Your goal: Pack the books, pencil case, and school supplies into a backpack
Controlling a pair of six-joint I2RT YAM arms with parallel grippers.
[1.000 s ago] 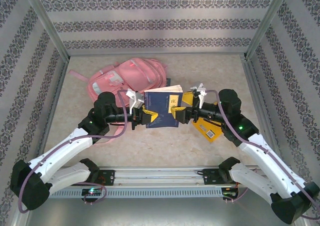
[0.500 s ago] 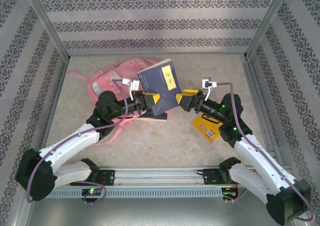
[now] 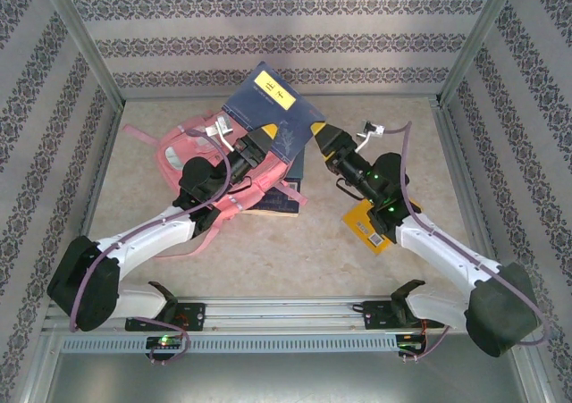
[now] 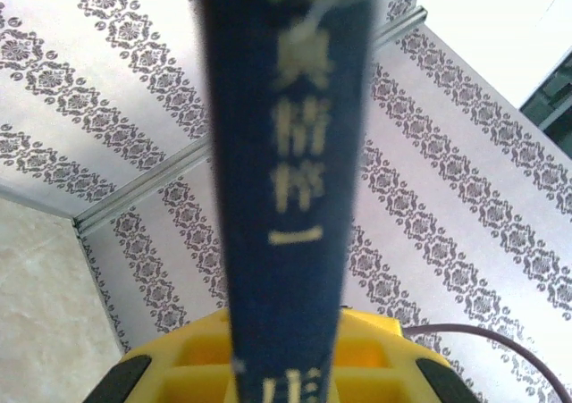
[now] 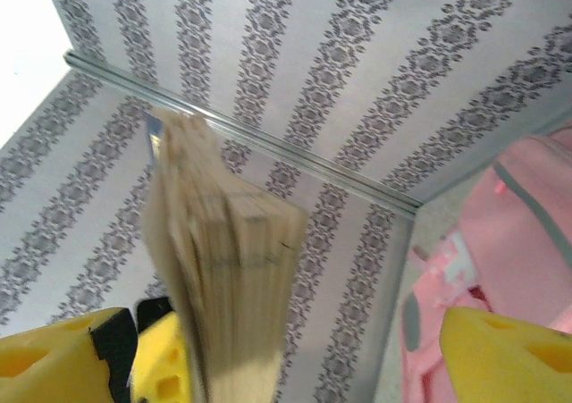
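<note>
My left gripper (image 3: 260, 141) is shut on the lower edge of a dark navy book (image 3: 273, 108) with a yellow label, held tilted in the air above the pink backpack (image 3: 183, 148). Up close, the book's spine (image 4: 286, 153) stands up out of the left gripper (image 4: 286, 367). My right gripper (image 3: 325, 140) is open at the book's right edge. The book's page edge (image 5: 223, 278) lies between the right gripper's (image 5: 286, 358) wide jaws, near the left finger (image 5: 54, 358). A second navy book (image 3: 284, 197) lies flat by the backpack. A yellow-orange book (image 3: 371, 226) with a barcode lies under the right arm.
Patterned walls close the table on three sides, with metal posts (image 3: 465, 46) at the corners. The backpack's straps (image 3: 201, 233) trail toward the left arm. The pink backpack (image 5: 527, 233) also appears at the right of the right wrist view.
The left arm has lifted the navy book from mid-table up and back over the backpack, tilting it. The right gripper has followed at the book's right edge.
</note>
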